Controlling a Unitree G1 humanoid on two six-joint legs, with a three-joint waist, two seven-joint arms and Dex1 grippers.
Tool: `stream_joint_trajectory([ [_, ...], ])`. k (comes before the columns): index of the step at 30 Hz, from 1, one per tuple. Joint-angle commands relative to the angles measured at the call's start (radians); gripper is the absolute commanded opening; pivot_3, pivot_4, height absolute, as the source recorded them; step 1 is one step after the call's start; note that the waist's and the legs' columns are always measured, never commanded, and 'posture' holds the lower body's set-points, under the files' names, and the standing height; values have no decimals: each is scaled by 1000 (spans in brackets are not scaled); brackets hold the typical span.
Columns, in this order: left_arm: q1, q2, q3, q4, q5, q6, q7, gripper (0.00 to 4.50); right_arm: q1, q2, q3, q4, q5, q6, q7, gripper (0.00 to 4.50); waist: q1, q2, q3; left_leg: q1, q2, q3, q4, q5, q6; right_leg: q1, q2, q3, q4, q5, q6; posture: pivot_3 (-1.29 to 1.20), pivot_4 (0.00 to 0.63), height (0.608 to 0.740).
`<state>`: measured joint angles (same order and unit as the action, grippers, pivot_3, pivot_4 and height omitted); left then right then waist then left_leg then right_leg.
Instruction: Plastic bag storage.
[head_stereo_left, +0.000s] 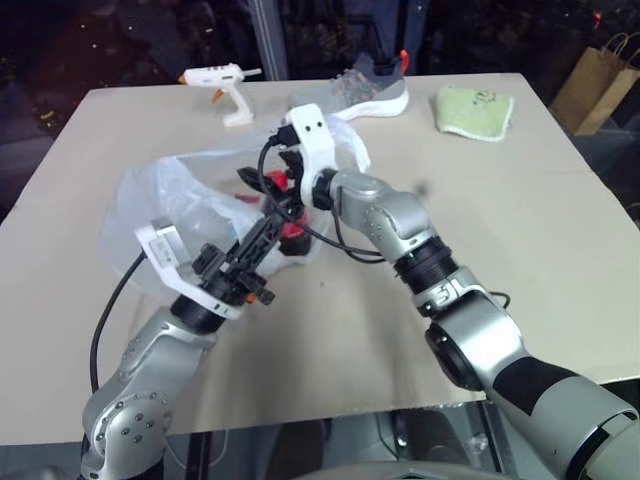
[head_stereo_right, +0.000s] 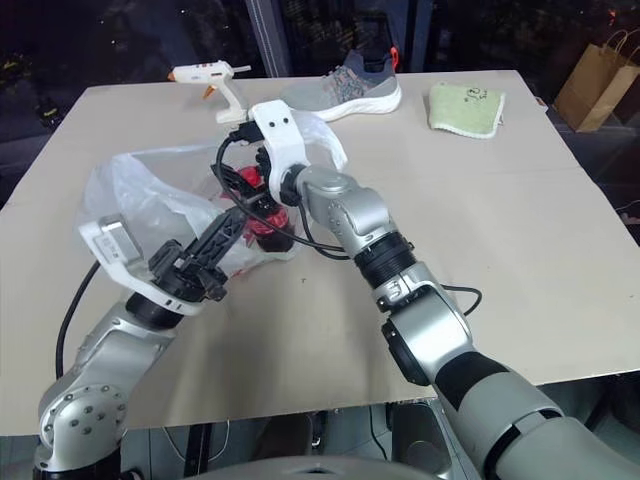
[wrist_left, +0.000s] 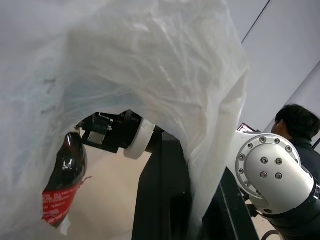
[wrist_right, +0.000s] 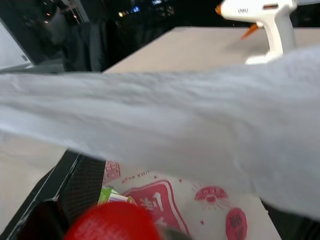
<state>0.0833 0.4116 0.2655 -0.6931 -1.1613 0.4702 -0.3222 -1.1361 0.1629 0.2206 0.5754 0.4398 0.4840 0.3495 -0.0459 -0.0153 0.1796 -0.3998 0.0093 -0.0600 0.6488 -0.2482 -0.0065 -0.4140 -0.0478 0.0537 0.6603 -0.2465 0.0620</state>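
**A:** Progress first, then. How far has the storing got?

**B:** Early, I'd judge. The desk (head_stereo_left: 520, 260) carries the plastic bag (head_stereo_left: 165, 205) spread loose and puffed up toward its left-middle part, not folded, rolled or tucked away anywhere. Part of the film is lifted off the surface. It is being held open, with a bottle already in it.

**A:** Who has hold of it?

**B:** The left gripper (head_stereo_left: 262, 238) has its fingers pressed together at the near edge of the bag, and the left wrist view shows film draped right over them, so I take it they are pinching the film. The right gripper (head_stereo_left: 283, 180) reaches across from the other side into the bag's middle, fingers spread wide with something red between them.

**A:** Is the bag empty?

**B:** No. A dark bottle with a red label (wrist_left: 65, 187) lies within the folds in the left wrist view, and something red (wrist_right: 114, 222) sits just before the right gripper in its own wrist view, beside the bag's red print (wrist_right: 155, 200). Whether those are one object I cannot tell. To my mind the bottle is being stored in the bag.

**A:** Anything else about?

**B:** Along the far edge, well apart from the bag: a grey sneaker (head_stereo_left: 362, 92), a green cloth (head_stereo_left: 472, 110), and a white glue gun (head_stereo_left: 222, 85). A brown paper bag (head_stereo_left: 598, 82) stands off the desk at the far right. None of them crowds the arms; the crossing arms themselves are the tight spot.
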Motion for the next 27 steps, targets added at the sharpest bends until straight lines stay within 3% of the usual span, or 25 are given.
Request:
stream_joint_trajectory([
  [1, 4, 2, 13, -31, -12, -19, -4, 0, -31, 110, 6, -123, 48, 31, 113, 4452, 1, 0, 0, 0, 0, 0, 0, 0, 0, 0, 0, 0, 0, 0, 0, 0, 150, 740],
  [17, -33, 33, 13, 15, -22, 0, -28, 0, 52, -73, -35, -266, 23, 74, 289, 4452, 3, 0, 0, 0, 0, 0, 0, 0, 0, 0, 0, 0, 0, 0, 0, 0, 150, 740],
  [27, -26, 57, 14, 26, -29, 17, -55, 0, 112, -322, -68, -344, 59, 122, 529, 4452, 2, 0, 0, 0, 0, -1, 0, 0, 0, 1, 0, -1, -1, 0, 0, 0, 150, 740],
])
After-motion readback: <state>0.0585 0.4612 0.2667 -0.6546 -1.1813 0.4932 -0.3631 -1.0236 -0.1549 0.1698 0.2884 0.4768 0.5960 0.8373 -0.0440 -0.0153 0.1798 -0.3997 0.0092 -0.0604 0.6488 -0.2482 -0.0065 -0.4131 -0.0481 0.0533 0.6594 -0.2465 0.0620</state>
